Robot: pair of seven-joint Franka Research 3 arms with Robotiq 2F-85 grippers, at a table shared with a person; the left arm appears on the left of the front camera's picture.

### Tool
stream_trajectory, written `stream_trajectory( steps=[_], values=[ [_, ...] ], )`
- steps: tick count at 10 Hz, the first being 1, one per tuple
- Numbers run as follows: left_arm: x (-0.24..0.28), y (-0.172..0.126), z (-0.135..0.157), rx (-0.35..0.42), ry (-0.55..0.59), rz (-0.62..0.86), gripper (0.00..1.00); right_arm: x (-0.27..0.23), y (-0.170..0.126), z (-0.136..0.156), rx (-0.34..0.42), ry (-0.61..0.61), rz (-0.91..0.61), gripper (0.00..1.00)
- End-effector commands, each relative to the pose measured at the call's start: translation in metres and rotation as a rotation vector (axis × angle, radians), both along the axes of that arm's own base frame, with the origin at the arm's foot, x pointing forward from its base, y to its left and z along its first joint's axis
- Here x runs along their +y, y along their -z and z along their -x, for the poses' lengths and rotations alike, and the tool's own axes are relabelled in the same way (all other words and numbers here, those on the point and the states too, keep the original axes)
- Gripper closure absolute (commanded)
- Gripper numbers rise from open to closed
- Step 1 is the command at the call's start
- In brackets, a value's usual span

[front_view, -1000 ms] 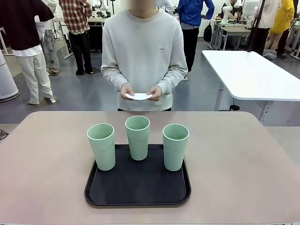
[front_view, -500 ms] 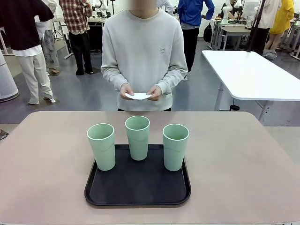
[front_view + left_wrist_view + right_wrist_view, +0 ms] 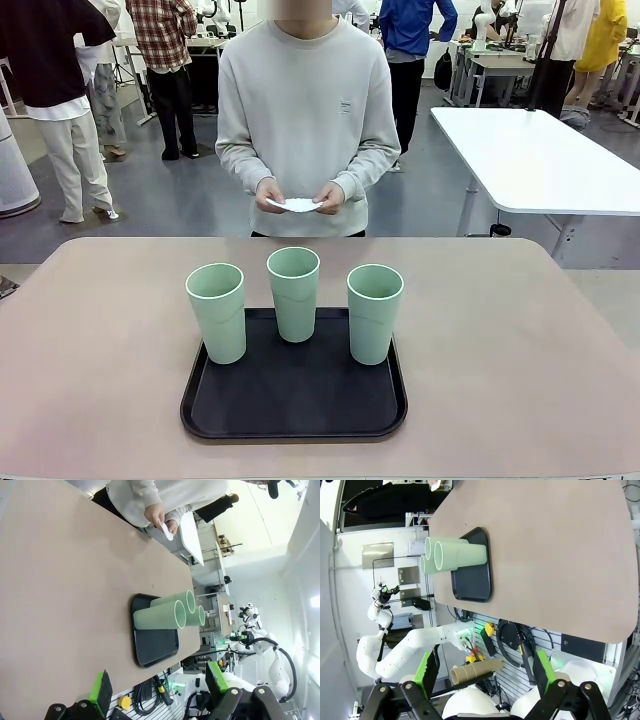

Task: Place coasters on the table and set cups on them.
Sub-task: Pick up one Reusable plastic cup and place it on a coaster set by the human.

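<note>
Green pads are showing on both fingers of the left pincer (image 3: 159, 684). It is standing spread as wide as it goes, gripping and touching nothing, and hanging back from the near edge of the worktop (image 3: 500, 330). The right pincer (image 3: 486, 669) is doing the same: fingers wide apart, empty, hanging clear of the worktop.

The three mint-green cups (image 3: 294, 293) are standing upright on a black tray (image 3: 295, 410), which is lying mid-worktop toward the robot's side. One cup is standing at the tray's left and one at its right, with the middle one set farther back near the far rim. None is touching another. The white coasters (image 3: 297, 205) are being held off the worktop, between both hands (image 3: 270, 192) of the person standing at the far side. How many coasters are there, I cannot tell.

A small mark is sitting on the chest of the person's grey sweatshirt (image 3: 300, 100), too small to read.

Against the picture from a second earlier, only the pincers have shifted. Cups, tray, coasters and hands are keeping their places, and both pincers are staying just as wide.
</note>
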State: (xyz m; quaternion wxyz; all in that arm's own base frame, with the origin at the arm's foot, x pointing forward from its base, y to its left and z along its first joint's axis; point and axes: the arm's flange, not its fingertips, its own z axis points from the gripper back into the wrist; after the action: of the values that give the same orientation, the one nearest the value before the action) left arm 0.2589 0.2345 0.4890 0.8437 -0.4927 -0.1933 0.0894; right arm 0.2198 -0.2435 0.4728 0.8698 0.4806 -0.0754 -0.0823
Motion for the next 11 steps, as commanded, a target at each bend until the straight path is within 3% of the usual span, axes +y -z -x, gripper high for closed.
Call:
stream_trajectory(
  steps=[1,11],
  values=[
    [-0.0010,0.0010,-0.0006,0.003,0.005,0.011,0.00,-0.0013,0.0022,-0.0001,0.000,0.006,-0.008,0.00],
    [-0.0010,0.0010,-0.0006,0.003,0.005,0.011,0.00,-0.0013,0.0022,-0.0001,0.000,0.006,-0.008,0.00]
  ],
)
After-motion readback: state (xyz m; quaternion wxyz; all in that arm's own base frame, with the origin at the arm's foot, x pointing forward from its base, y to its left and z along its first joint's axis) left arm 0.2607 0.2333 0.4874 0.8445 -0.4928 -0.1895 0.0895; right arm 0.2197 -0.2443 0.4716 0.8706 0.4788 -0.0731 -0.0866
